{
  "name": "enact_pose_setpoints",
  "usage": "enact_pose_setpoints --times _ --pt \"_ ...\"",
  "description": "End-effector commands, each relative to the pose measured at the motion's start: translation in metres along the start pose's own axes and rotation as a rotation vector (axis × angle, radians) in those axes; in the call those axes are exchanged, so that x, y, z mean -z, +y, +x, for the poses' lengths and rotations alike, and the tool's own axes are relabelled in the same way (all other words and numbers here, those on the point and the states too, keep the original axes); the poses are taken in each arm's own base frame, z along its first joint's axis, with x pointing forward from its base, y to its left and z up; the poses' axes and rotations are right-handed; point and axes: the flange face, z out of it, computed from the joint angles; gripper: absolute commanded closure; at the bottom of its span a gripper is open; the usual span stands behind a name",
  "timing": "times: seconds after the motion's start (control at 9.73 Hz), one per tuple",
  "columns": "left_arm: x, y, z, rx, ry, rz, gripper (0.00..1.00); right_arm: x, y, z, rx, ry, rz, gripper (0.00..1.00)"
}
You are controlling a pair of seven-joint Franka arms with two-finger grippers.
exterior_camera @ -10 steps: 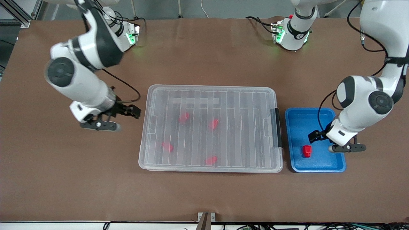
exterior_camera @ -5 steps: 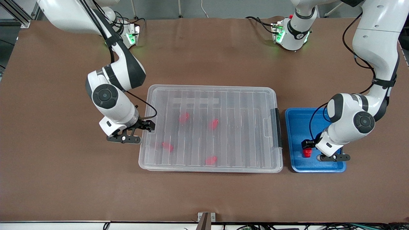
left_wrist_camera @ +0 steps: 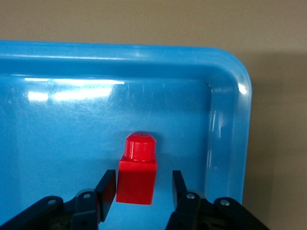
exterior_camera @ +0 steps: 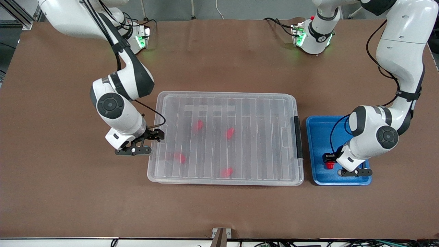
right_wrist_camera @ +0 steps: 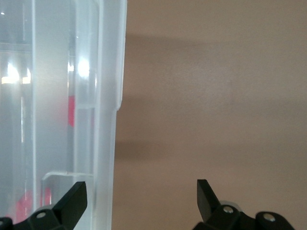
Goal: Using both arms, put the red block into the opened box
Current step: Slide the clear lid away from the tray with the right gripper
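Left pincer (left_wrist_camera: 141,191) lowered around red block (left_wrist_camera: 137,170)

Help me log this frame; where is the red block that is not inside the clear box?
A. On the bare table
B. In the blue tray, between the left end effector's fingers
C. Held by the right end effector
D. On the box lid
B: the red block sits on the blue tray, flanked by the left end effector fingers.

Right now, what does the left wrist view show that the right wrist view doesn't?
Only the left wrist view shows the red block lying on the blue tray, between the left hand's fingers, with a gap on one side. Only the right wrist view shows the box edge with the open right hand straddling it. Both share the brown table.
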Motion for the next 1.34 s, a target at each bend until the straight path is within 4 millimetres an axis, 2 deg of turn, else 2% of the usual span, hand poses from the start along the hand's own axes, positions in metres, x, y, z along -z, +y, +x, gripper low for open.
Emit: enact_pose_setpoints --times 0.0,0.21,0.31,0.51,0.62,0.72,0.82,0.93,1.03,1.13,1.23 --pt "-0.019 -0.003 0.009 -0.007 0.000 0.016 0.49 -0.005 0.042 -0.005 0.053 -0.034 -0.052 0.00" --pt "-0.017 -0.005 0.009 -0.004 0.002 0.017 0.49 -0.001 0.069 -0.005 0.089 -0.063 -0.077 0.00" --pt "-0.013 -0.007 0.010 -0.004 0.005 0.020 0.48 0.000 0.088 -0.004 0.113 -0.081 -0.082 0.00" --pt "-0.028 -0.004 0.007 0.000 -0.013 0.014 0.49 0.004 0.124 -0.003 0.148 -0.108 -0.091 0.00" --pt "-0.032 -0.003 0.005 0.004 -0.019 0.012 0.50 0.006 0.136 -0.003 0.159 -0.112 -0.093 0.00" --pt "-0.036 -0.002 0.004 0.002 -0.026 0.012 0.55 0.007 0.150 -0.003 0.187 -0.118 -0.094 0.00" --pt "-0.032 -0.002 0.004 0.002 -0.024 0.012 0.66 0.008 0.159 -0.003 0.178 -0.136 -0.083 0.00" --pt "-0.020 -0.003 0.006 0.001 -0.019 0.014 0.81 0.008 0.159 -0.003 0.172 -0.138 -0.070 0.00" --pt "0.017 0.003 0.007 -0.008 -0.037 0.033 0.93 0.011 0.159 -0.002 0.162 -0.130 -0.069 0.00" --pt "0.067 0.017 0.005 -0.010 -0.049 0.044 0.97 0.023 0.154 0.003 0.137 -0.116 -0.054 0.00" --pt "0.106 0.046 -0.002 -0.013 -0.058 0.040 0.99 0.045 0.149 0.009 0.025 -0.100 -0.008 0.00"
